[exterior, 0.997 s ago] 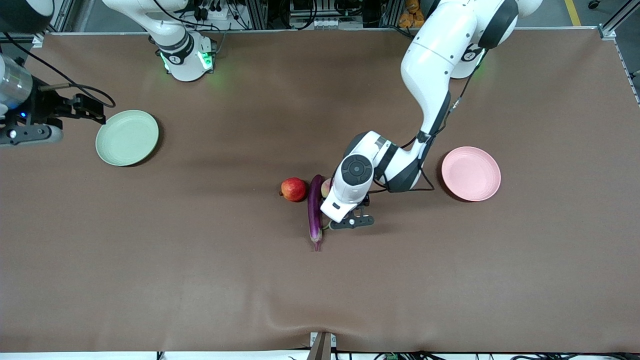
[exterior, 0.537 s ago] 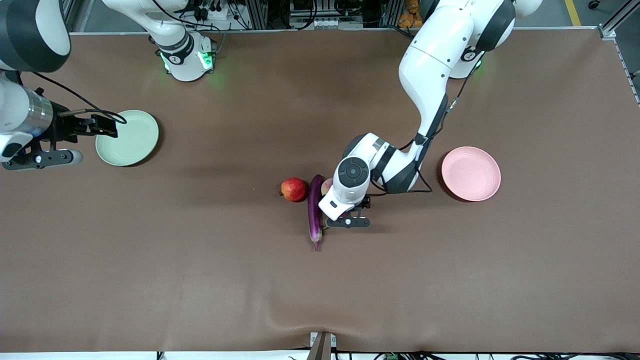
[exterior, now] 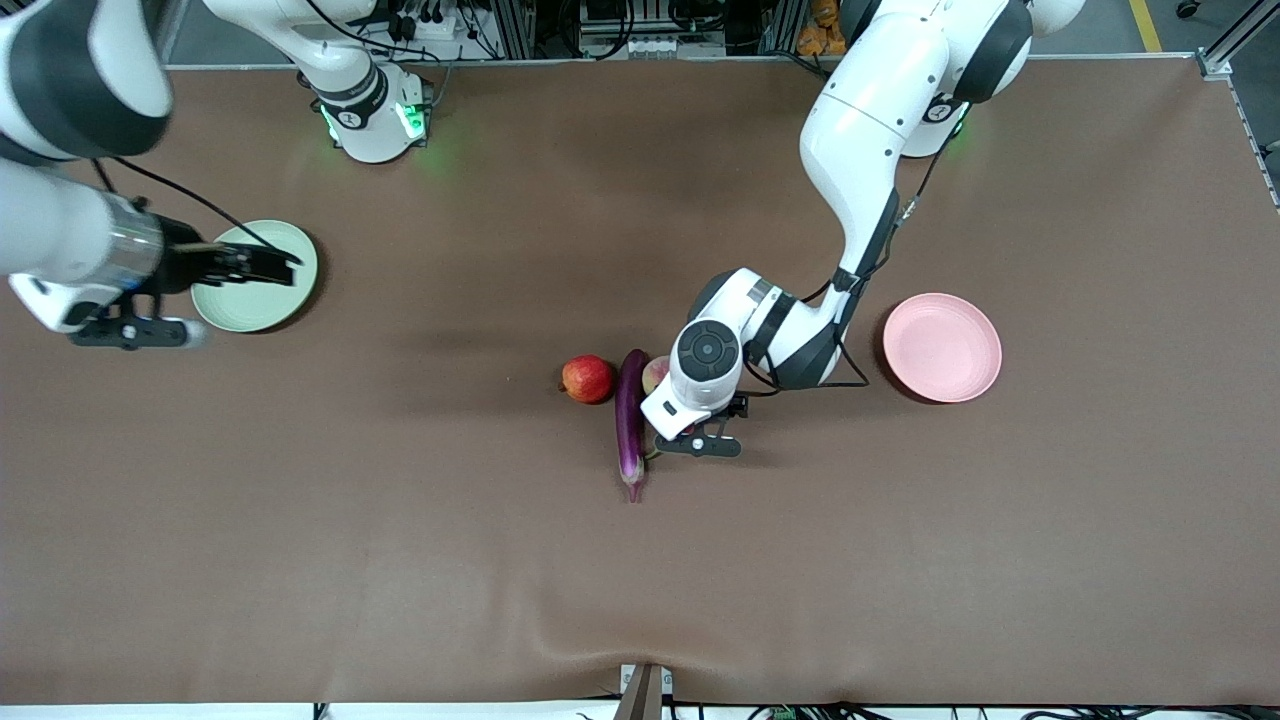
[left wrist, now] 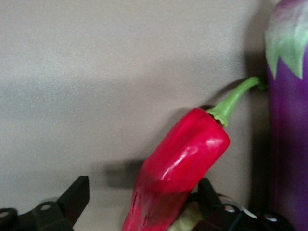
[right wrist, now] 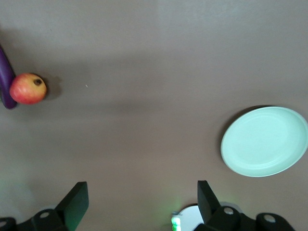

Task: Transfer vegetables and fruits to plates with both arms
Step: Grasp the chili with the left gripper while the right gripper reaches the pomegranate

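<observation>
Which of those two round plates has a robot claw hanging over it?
The pale green round plate, toward the right arm's end; the open right gripper is above it. The pale pink plate has nothing over it.

On my screen a brown table cover lies flat under the left gripper and fills most of the front view. Roughly in line with that gripper, at the table edge closest to my front camera, the cover puckers into a low ripple just above a small metal bracket. Along the edge by the bases I see an aluminium rail, with cables and power strips past it and a yellow floor line.
</observation>
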Tool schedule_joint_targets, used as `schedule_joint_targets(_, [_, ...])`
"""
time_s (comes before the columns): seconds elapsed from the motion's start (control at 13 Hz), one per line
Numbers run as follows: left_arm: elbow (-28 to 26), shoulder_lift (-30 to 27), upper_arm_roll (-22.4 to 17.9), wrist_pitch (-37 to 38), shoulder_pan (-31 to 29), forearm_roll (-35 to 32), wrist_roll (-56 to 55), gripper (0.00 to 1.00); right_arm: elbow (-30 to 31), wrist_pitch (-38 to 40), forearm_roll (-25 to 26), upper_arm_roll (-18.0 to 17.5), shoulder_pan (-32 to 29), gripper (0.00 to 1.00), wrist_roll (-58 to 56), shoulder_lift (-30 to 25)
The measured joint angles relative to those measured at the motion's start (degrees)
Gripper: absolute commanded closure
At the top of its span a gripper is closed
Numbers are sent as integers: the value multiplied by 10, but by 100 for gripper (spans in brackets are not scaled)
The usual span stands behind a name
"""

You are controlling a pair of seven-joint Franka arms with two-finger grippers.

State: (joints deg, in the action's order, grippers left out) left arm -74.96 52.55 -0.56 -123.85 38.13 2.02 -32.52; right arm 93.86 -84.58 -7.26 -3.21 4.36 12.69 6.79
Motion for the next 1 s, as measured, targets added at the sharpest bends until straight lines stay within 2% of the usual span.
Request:
schedule_joint_targets(0.08, [0, 1, 0, 0, 0, 0, -15, 60, 1, -3, -2, -1, 18, 0, 34, 6])
schedule_joint_targets(0.23, [0, 4, -1, -5, 0, 0, -57, 98, 1, -11, -13, -3, 51, 0, 99, 17])
schedule_joint_targets(0.38, [0, 6, 0, -32, 0, 0, -117, 100, 1, -29, -42, -3, 72, 0, 162, 23])
schedule_joint_targets(0.61, [2, 7, -1, -48, -1, 0, -141, 100, 7, -88, -71, -4, 119, 0, 266, 40])
schedule_joint_targets(0.77, [11, 1, -3, -43, -6, 0, -149, 100, 32, -172, -72, -5, 165, 0, 326, 61])
schedule_joint_targets(1.0, [22, -39, -5, 10, -37, 0, -149, 100, 81, -304, -72, -5, 223, 0, 408, 94])
